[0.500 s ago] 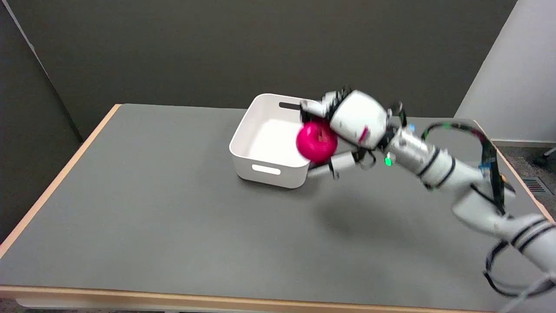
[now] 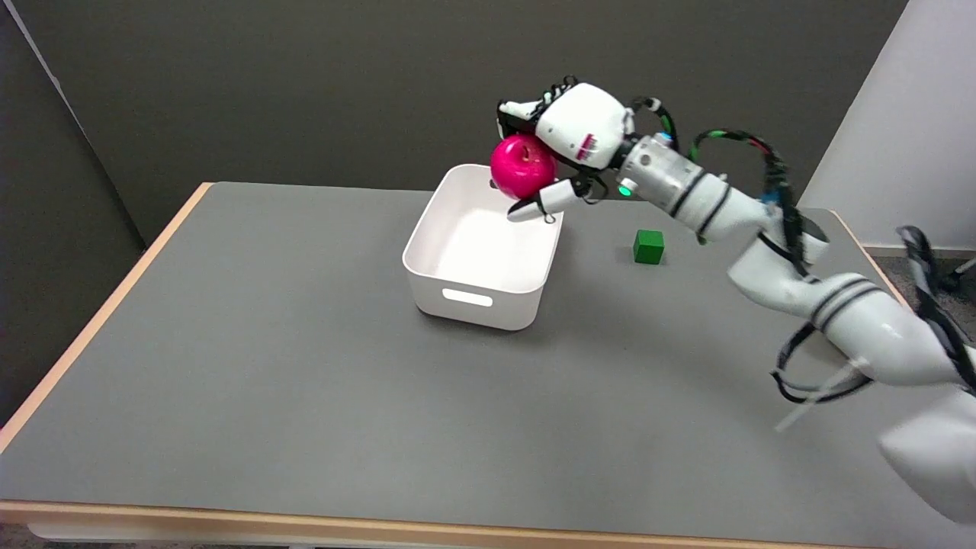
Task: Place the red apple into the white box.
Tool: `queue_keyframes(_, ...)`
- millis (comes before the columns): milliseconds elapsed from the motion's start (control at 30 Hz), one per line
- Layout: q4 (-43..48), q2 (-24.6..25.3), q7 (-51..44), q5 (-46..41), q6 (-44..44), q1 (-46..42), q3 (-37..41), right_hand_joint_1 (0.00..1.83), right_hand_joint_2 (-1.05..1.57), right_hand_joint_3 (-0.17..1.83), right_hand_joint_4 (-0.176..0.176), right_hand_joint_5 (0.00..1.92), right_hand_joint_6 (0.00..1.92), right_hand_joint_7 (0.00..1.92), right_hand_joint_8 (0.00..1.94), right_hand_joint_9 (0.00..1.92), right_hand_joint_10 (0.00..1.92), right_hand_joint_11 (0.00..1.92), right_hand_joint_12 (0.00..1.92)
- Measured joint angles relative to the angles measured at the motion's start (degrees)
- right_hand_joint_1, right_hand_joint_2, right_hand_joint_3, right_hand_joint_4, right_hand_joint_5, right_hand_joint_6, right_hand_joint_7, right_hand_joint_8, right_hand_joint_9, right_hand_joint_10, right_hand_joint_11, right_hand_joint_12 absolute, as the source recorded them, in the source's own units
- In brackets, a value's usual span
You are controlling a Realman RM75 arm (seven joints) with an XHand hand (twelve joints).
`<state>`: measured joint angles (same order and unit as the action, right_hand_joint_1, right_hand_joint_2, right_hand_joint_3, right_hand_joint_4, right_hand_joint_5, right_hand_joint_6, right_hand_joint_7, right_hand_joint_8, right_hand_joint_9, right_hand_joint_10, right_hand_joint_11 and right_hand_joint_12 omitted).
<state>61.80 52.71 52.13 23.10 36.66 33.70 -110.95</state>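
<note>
Right hand (image 2: 573, 145) grips the red apple (image 2: 522, 165), held in the air over the far right corner of the white box (image 2: 479, 255). Box sits on the grey worktop (image 2: 267, 366) near its far edge, interior bare. Green cube (image 2: 648, 247) on the worktop right of the box, apart from it. Worktop has a light wood edge; dark grey wall behind.
</note>
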Motion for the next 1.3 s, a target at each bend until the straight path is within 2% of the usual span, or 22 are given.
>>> queue_keyframes(133,-8.6,3.7,0.1,2.0,-1.5,5.7,-3.3,1.17,1.01,0.51,-0.079,0.65,1.48,0.87,1.44,0.93,1.72,0.8,1.85)
queue_keyframes(200,-12.9,5.8,0.2,3.1,-2.4,8.3,-4.8,1.17,1.02,0.49,-0.084,0.64,1.48,0.87,1.45,0.92,1.73,0.78,1.85)
queue_keyframes(267,-16.2,7.4,0.2,4.0,-3.2,10.2,-5.9,1.18,1.1,0.35,-0.168,0.67,1.49,0.73,1.5,0.92,1.73,0.73,1.85)
queue_keyframes(333,-19.2,8.9,0.3,4.9,-3.9,11.8,-7.0,1.18,1.12,0.33,-0.176,0.67,1.49,0.72,1.51,0.92,1.73,0.73,1.85)
queue_keyframes(400,-21.4,10.0,0.4,5.5,-4.5,13.0,-7.8,1.17,1.21,0.18,-0.176,0.63,1.51,0.69,1.52,0.87,1.69,0.6,1.9)
queue_keyframes(433,-22.5,10.6,0.5,5.8,-4.8,13.6,-8.2,1.12,1.18,0.25,-0.13,0.56,1.42,0.67,1.42,0.83,1.62,0.49,1.92)
queue_keyframes(467,-23.5,11.2,0.7,6.1,-5.1,14.1,-8.6,0.93,0.96,0.67,0.027,0.36,1.1,0.64,1.09,0.76,1.44,0.31,1.92)
queue_keyframes(500,-24.3,11.6,0.9,6.4,-5.4,14.5,-8.9,0.74,0.8,0.92,0.111,0.21,0.78,0.52,0.79,0.64,1.23,0.23,1.81)
queue_keyframes(533,-24.9,11.9,1.2,6.6,-5.7,14.8,-9.2,0.45,0.67,0.97,0.111,0.06,0.32,0.22,0.41,0.42,0.88,0.31,1.51)
queue_keyframes(567,-25.6,12.3,1.5,6.8,-6.1,15.2,-9.5,0.31,0.6,0.97,0.11,0.0,0.08,0.06,0.18,0.27,0.67,0.3,1.34)
queue_keyframes(633,-26.4,12.9,2.5,7.1,-6.8,15.5,-9.9,0.27,0.58,0.88,0.108,0.0,0.0,0.0,0.0,0.09,0.5,0.15,1.24)
queue_keyframes(700,-26.8,13.2,3.8,7.4,-7.5,15.7,-10.3,0.25,0.55,0.86,0.11,0.0,0.0,0.0,0.0,0.01,0.44,0.08,1.19)
queue_keyframes(833,-26.2,13.4,6.9,7.8,-9.3,15.5,-10.7,0.23,0.54,0.84,0.117,0.0,0.0,0.0,0.0,0.0,0.4,0.07,1.2)
queue_keyframes(900,-25.0,13.2,8.1,7.8,-10.2,15.0,-10.9,0.15,0.5,0.91,0.141,0.0,0.12,0.0,0.0,0.0,0.42,0.09,1.17)
queue_keyframes(967,-23.2,12.7,9.3,7.8,-11.3,14.2,-10.9,0.14,0.49,0.9,0.145,0.0,0.14,0.0,0.0,0.0,0.43,0.09,1.17)
queue_keyframes(1167,-16.5,10.5,11.8,6.4,-14.0,10.2,-9.3,0.16,0.53,0.94,0.109,0.0,0.09,0.0,0.0,0.0,0.23,0.0,0.91)
queue_keyframes(1300,-11.7,9.1,12.8,4.6,-14.8,6.0,-5.8,0.17,0.56,0.94,0.1,0.01,0.16,0.0,0.02,0.0,0.24,0.0,0.89)
